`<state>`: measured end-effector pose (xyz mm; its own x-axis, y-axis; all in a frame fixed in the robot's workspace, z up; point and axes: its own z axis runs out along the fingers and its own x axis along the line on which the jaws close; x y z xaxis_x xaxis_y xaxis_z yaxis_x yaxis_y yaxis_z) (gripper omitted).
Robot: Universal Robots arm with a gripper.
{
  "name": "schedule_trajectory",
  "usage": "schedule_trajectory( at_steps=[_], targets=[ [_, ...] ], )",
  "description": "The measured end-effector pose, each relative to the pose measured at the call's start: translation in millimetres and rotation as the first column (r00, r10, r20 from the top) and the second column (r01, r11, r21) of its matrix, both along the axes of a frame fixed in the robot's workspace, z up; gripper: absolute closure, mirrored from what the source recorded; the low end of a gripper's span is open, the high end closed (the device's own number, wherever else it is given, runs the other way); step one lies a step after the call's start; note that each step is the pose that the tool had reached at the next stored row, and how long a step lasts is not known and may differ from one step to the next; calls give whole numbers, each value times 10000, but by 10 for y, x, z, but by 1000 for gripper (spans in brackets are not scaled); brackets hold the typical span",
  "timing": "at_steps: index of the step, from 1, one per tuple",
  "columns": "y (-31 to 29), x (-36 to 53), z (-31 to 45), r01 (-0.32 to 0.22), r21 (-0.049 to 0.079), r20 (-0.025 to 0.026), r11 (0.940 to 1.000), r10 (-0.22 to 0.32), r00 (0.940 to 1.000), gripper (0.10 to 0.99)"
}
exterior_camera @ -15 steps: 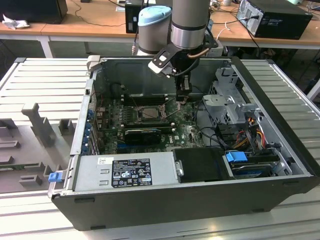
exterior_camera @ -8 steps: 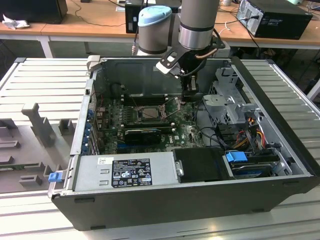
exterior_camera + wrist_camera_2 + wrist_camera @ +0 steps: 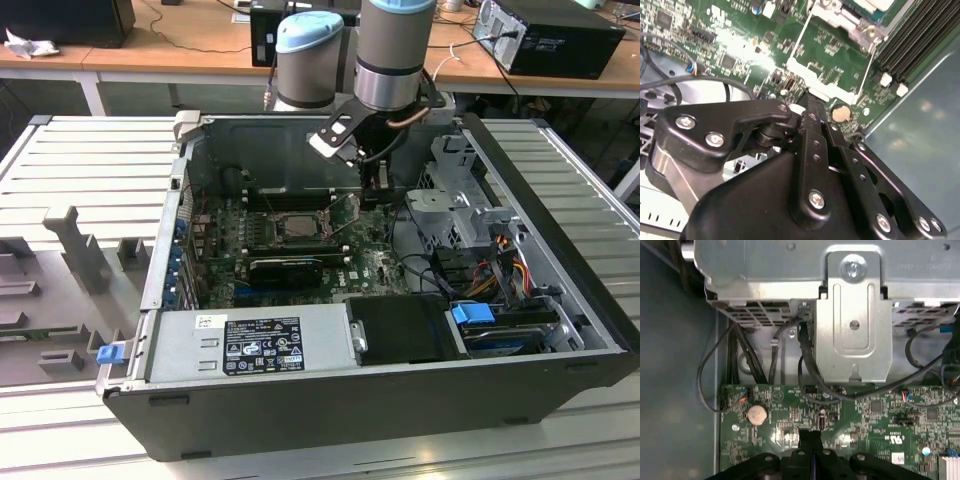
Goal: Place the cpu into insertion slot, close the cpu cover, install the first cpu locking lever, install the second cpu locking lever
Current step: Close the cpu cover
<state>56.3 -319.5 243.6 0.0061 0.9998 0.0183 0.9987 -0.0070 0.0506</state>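
Observation:
In the open computer case, the insertion slot (image 3: 262,228) sits on the green board with the pale cpu (image 3: 297,226) lying in it. The second wrist view shows the slot's silvery rim (image 3: 860,30) and a corner of the cpu (image 3: 875,4). The cpu cover (image 3: 812,75), a thin silvery frame, is swung up off the slot, and board shows through its cut-out. My gripper (image 3: 378,182) hangs to the exterior view's right of the slot. Its black fingers are shut together, tips (image 3: 807,102) at the cover's free end. Nothing shows between them (image 3: 811,437).
Long black memory slots (image 3: 912,45) run beside the slot. A coin battery (image 3: 757,414) lies near my fingertips. A metal drive cage (image 3: 855,315) and black cables (image 3: 810,370) lie beyond the board's edge. A black ribbed block (image 3: 285,268) and the power supply (image 3: 250,345) sit nearer the front.

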Motion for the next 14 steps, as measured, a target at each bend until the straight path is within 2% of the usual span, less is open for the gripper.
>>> schedule_trajectory(
  at_steps=[14],
  targets=[
    [0,-124,0,-1,-1,0,10000,1,10000,980]
  ],
)
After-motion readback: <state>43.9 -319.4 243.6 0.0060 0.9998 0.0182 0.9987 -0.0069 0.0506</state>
